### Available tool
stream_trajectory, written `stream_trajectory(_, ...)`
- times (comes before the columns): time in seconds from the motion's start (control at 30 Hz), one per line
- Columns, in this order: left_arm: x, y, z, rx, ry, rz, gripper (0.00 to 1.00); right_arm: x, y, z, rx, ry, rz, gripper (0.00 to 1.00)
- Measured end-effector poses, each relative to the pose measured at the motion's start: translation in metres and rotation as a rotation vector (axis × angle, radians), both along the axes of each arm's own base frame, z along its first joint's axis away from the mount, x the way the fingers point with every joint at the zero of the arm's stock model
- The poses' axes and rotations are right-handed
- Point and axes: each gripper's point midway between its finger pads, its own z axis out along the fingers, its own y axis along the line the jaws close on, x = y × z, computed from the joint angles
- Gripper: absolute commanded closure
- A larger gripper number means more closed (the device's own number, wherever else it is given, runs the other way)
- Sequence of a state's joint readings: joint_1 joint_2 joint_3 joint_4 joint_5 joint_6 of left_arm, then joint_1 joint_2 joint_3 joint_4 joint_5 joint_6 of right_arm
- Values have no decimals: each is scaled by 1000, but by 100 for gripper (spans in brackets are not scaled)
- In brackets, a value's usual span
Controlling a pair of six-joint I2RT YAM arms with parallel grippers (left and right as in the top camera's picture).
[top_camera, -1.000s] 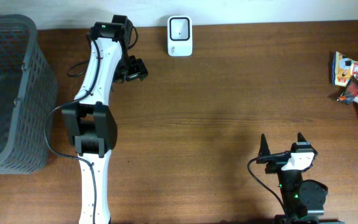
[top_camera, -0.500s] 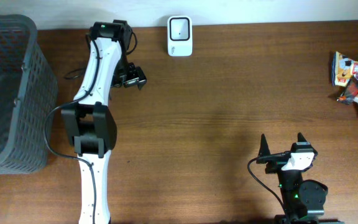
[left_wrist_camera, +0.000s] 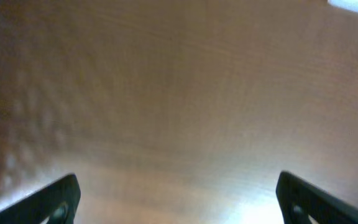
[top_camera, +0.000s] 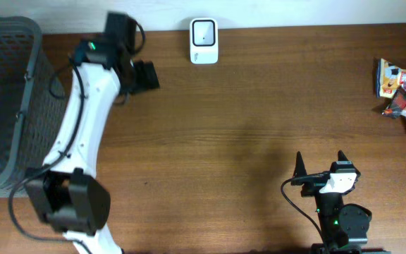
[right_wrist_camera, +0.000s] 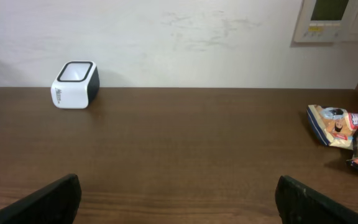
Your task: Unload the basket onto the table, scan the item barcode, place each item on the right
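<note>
Looking down from above, we saw one long brown wooden table (top_camera: 245, 120) with fine lines in the wood. One small white scanner (top_camera: 204, 41), a box with round corners and a pale window with a dark frame, stood at the far edge. One grey plastic basket (top_camera: 30, 106), its wall full of little holes like a net, sat at the left end. The snack packs (top_camera: 402, 86), shiny and crinkly with bright print, lay in a small heap at the far right edge of the table, well apart from the scanner and from both arms. The picture cut the heap off, so we counted two packs for sure and could not tell about more.

There were two arms. The left tool (top_camera: 145, 75) was black and looked smeared from above, between the basket and the scanner. The right tool (top_camera: 321, 164) was at the near edge, its two pointed black fingers spread wide with nothing between them.

The left wrist view showed us what the top view did not: the left tool's fingers were spread wide too, over bare, blurry wood, and held nothing. The right wrist view showed us the scanner from the side, with small grey letters too tiny to read. Only there did we see, on the pale wall (right_wrist_camera: 166, 37) behind the table, one white panel (right_wrist_camera: 329, 18) with a little screen on it.
</note>
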State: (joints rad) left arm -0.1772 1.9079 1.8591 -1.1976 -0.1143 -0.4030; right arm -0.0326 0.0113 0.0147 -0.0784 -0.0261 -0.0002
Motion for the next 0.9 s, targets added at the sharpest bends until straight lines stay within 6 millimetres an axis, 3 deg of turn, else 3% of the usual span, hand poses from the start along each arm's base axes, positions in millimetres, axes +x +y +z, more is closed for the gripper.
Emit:
stream_trajectory(0.07,-20,-16,-30,16,-27,-102,1,0,0,0,0,-2,0,1)
stream_trajectory(0.17,-39,-29,-41,9,-176,-196,1,0,0,1,1,-2,0,1)
stream_trajectory(0.2,-55,-24,-47,11,-216,-206,1,0,0,0,0,-2,-1,1)
stream_trajectory(0.23,-85,-14,-51,13,-241,-209,2,0,0,0,1,-1,0,1)
stream_trajectory(0.3,-112,-3,-55,21,-297,-206,1,0,0,0,1,-2,0,2)
stream_trajectory(0.33,-141,8,-62,40,-304,-197,1,0,0,0,1,-1,0,2)
stream_trajectory(0.4,-164,19,-54,49,-394,-182,1,0,0,1,0,-3,0,1)
stream_trajectory(0.53,-185,34,-17,58,-633,-130,1,0,0,1,1,-3,0,1)
stream_trajectory(0.63,-200,46,-32,77,-694,-96,1,0,0,0,0,-2,-1,1)
stream_trajectory(0.7,-201,57,-35,85,-788,-38,1,0,0,0,0,-2,0,1)
stream_trajectory(0.9,-192,85,-21,70,-1086,94,1,0,0,0,0,-2,-1,1)
